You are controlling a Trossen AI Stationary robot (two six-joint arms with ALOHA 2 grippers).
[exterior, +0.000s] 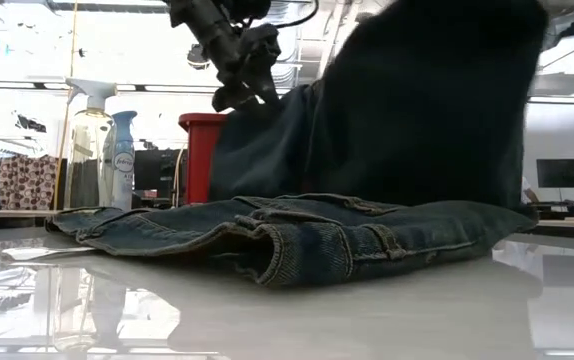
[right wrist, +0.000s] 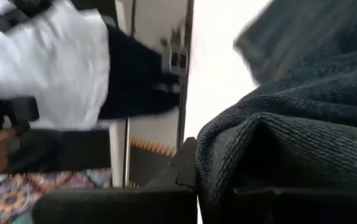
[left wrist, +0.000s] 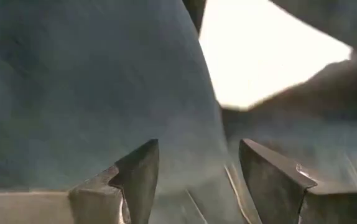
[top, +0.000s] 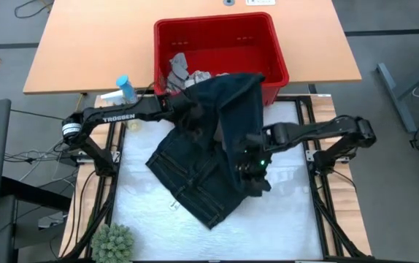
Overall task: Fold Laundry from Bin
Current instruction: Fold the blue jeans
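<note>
The dark denim trousers (top: 202, 157) lie with their waist part (exterior: 297, 240) on the white table top; one leg rises high (exterior: 437, 100) toward the red bin (top: 268, 44). My right gripper (top: 251, 174) is shut on the raised cloth. My left gripper (top: 187, 113) hovers open beside the raised leg near the bin, also in the low view (exterior: 245, 92); in its wrist view (left wrist: 197, 180) denim fills the space beyond the fingers. Grey and white cloths (top: 184, 69) lie inside the bin. My right gripper pinches a bunched fold of the trousers' leg (right wrist: 259, 143) between its fingers, several layers thick. The leg is lifted well above the table, while the waist part (top: 187, 183) lies on the table. My left gripper: I cannot tell whether its open fingers (left wrist: 138, 180) touch the denim.
Two spray bottles (top: 124, 91) stand at the table's far left, also in the low view (exterior: 107, 140). A green plant (top: 114, 242) sits at the near left corner. A person in a white top (right wrist: 54, 62) stands beyond the table.
</note>
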